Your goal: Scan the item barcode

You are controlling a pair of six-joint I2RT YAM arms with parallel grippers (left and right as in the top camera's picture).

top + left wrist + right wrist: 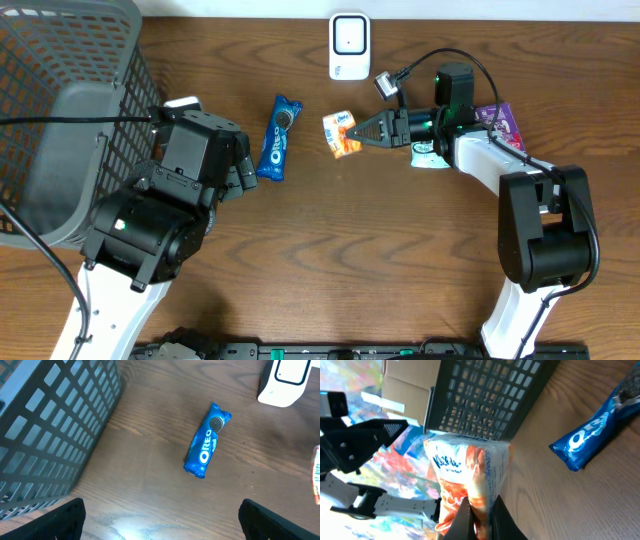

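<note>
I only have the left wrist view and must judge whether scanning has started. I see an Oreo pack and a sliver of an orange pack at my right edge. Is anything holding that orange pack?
Observer: Yes. The right gripper is shut on one end of the orange-and-white snack pack.
Operator: Is it at the white scanner?
Observer: Not quite. From overhead, the pack sits short of the white scanner, toward the table's front, beside the Oreo pack.
Operator: Any other items waiting?
Observer: A purple pack lies by the right arm, partly under it.
</note>
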